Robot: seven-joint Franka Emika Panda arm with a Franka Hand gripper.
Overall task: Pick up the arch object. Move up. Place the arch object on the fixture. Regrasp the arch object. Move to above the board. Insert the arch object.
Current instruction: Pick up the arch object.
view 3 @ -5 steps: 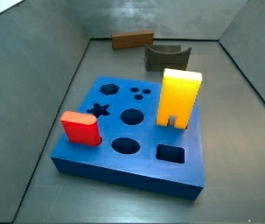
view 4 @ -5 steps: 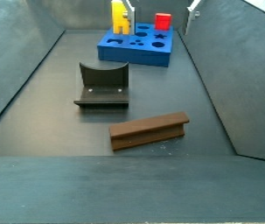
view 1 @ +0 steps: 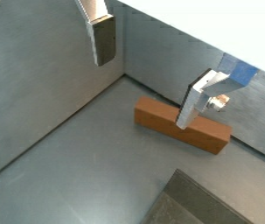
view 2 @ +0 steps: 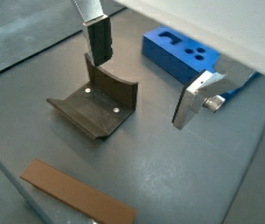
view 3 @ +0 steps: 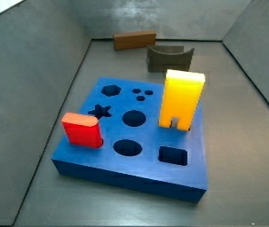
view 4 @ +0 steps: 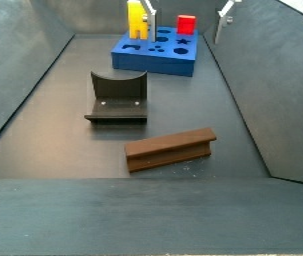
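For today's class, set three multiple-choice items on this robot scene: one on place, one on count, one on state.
1. Where does the arch object lie?
A. on the floor
B. on the fixture
C. in the board

2. How many blocks stand in the board?
A. none
B. two
C. four

3. The end effector is:
A. shut on the arch object
B. open, holding nothing
C. shut on the red block

Answers:
1 A, it lies flat on the floor, apart from the fixture.
2 B, the yellow block and the red block.
3 B, in both wrist views its fingers stand apart with nothing between.
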